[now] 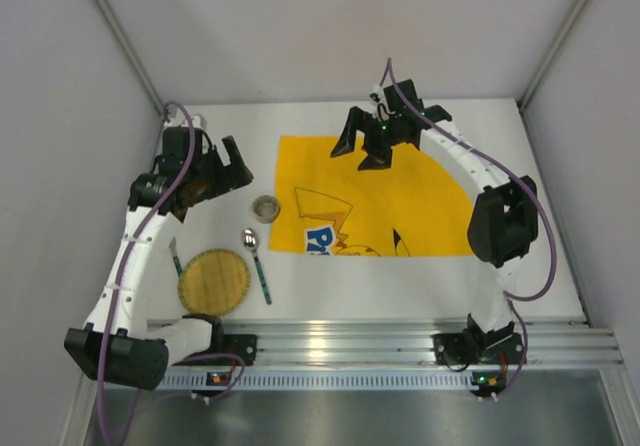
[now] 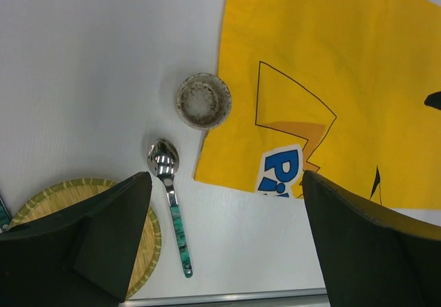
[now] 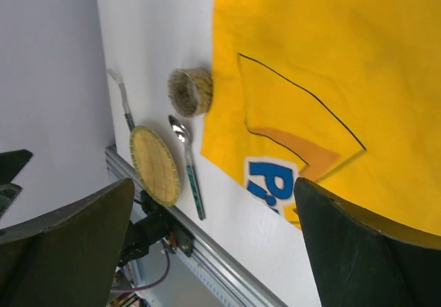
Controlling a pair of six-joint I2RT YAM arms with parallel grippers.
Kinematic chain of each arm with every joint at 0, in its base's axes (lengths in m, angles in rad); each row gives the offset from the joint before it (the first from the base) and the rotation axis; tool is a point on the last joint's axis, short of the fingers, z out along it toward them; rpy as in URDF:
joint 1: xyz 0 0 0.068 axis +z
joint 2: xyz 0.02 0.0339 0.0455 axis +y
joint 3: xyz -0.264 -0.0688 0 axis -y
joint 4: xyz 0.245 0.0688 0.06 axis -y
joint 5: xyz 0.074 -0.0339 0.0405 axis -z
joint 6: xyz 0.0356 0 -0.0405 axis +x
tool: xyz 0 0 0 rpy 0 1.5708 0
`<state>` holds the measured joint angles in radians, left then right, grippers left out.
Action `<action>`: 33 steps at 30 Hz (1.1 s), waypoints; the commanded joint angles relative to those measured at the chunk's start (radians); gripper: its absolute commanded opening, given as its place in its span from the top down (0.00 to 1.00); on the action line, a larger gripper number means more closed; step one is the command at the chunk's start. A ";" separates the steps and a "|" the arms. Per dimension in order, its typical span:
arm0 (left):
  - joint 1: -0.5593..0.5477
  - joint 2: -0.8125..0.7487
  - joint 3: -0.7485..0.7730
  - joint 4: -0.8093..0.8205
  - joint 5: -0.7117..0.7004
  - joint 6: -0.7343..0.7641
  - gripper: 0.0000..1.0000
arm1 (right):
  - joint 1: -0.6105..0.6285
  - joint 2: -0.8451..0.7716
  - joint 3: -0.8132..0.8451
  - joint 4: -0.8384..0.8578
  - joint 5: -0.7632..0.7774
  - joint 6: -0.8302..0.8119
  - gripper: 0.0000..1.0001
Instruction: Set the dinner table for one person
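The white dinner table (image 1: 400, 281) carries a yellow printed placemat (image 1: 400, 196) spread flat at centre right. Left of it stand a small round cup (image 1: 266, 208), a teal-handled spoon (image 1: 257, 264) and a woven yellow plate (image 1: 214, 280). My left gripper (image 1: 228, 171) hovers open above the table's left side, over the spoon (image 2: 171, 197) and cup (image 2: 203, 100), holding nothing. Open and empty too, my right gripper (image 1: 360, 151) hangs above the placemat's far edge (image 3: 310, 59).
A fork (image 1: 176, 258) lies at the left edge, partly under the left arm, also seen beside the plate (image 3: 155, 166) as the fork (image 3: 122, 97). Grey walls close in the table on three sides. A metal rail (image 1: 400, 341) runs along the near edge.
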<state>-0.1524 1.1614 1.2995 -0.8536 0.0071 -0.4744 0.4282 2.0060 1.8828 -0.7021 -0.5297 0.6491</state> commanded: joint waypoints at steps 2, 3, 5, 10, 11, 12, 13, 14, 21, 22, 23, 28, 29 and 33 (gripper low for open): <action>-0.030 -0.012 0.009 0.044 0.008 -0.027 0.04 | -0.078 -0.179 -0.210 -0.039 0.048 -0.075 0.00; -0.054 -0.011 0.003 0.044 0.002 -0.030 0.04 | -0.091 -0.199 -0.253 -0.037 0.060 -0.089 0.00; -0.085 -0.003 0.003 0.045 -0.053 -0.039 0.04 | -0.133 -0.243 -0.373 -0.037 0.082 -0.121 0.00; -0.183 0.037 0.014 0.042 -0.139 -0.061 0.04 | -0.158 -0.303 -0.576 -0.013 0.149 -0.184 0.00; -0.190 0.043 0.012 0.039 -0.163 -0.064 0.04 | -0.160 -0.305 -0.597 -0.002 0.157 -0.187 0.00; -0.193 0.047 0.012 0.036 -0.174 -0.066 0.04 | -0.161 -0.303 -0.635 0.007 0.163 -0.193 0.00; -0.193 0.056 0.009 0.030 -0.180 -0.067 0.04 | -0.164 -0.293 -0.651 0.025 0.172 -0.200 0.00; -0.193 0.058 0.007 0.030 -0.185 -0.064 0.04 | -0.175 -0.282 -0.665 0.042 0.169 -0.201 0.00; -0.193 0.078 0.023 0.013 -0.220 -0.032 0.03 | -0.209 -0.135 -0.605 0.093 0.142 -0.229 0.00; -0.193 0.086 0.027 0.008 -0.229 -0.026 0.02 | -0.209 -0.118 -0.596 0.093 0.140 -0.233 0.00; -0.193 0.092 0.030 0.004 -0.234 -0.023 0.02 | -0.210 -0.115 -0.588 0.093 0.142 -0.235 0.00; -0.193 0.138 0.026 0.001 -0.278 0.003 0.01 | -0.210 -0.116 -0.573 0.093 0.131 -0.252 0.00; -0.191 0.144 0.023 -0.001 -0.307 0.005 0.01 | -0.210 -0.122 -0.573 0.092 0.129 -0.252 0.00; -0.187 0.182 0.029 -0.005 -0.344 0.017 0.02 | -0.213 -0.252 -0.605 0.075 0.123 -0.238 0.00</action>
<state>-0.3424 1.3273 1.2999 -0.8551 -0.2752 -0.4835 0.2195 1.8755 1.2705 -0.6514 -0.3939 0.4255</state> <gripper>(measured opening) 0.983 0.996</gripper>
